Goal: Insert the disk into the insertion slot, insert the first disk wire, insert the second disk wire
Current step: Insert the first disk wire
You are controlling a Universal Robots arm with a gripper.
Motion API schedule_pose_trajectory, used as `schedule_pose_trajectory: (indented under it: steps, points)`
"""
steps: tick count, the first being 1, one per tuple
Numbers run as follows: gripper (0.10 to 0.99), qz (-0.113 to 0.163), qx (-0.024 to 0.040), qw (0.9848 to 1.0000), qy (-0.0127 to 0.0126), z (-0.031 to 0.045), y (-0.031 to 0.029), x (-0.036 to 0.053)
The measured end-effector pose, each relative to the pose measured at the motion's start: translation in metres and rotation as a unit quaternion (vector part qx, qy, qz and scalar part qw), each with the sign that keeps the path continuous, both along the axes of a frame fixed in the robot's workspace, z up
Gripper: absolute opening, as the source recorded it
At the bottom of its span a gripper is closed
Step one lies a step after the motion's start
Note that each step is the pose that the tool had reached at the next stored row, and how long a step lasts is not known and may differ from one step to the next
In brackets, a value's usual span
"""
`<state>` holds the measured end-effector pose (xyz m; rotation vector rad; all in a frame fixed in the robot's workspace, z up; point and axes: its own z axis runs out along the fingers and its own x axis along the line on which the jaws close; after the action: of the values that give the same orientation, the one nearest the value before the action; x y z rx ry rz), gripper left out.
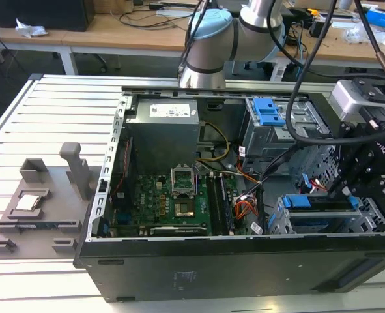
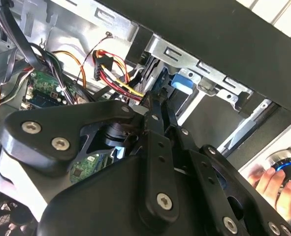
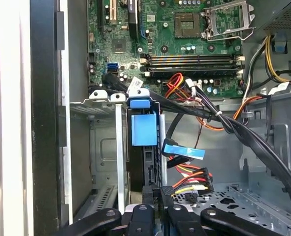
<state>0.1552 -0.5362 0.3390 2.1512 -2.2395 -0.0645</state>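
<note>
Gripper (image 2: pixel 147 98) fills foreground of second wrist view: jaws drawn narrow, tips nearly together; can't tell if anything pinched. Disk (image 2: pixel 182 81) just beyond tips, red-yellow wires (image 2: pixel 113 81) beside them

First wrist view: disk (image 3: pixel 144 130) sits in slot (image 3: pixel 119 147), straight ahead of tips; first step looks done. Blue cable (image 3: pixel 184 151) hangs loose beside tips, so wires judged not yet plugged

Exterior view: gripper (image 1: pixel 345 192) low over slot, disk (image 1: pixel 303 202) just beside tips

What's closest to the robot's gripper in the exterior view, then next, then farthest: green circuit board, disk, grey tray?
1. The disk, just beside the gripper, at the exterior view's right.
2. The green circuit board, in the case's middle.
3. The grey tray, on the table at the exterior view's left.
</note>
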Motion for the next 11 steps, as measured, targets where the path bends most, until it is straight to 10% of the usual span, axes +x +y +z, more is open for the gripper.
schedule_pose_trajectory:
  steps: [11]
  points:
    - [0.247,0.000,-0.0003,1.0000,-0.0001,-0.0051,-0.0003,-0.0001]
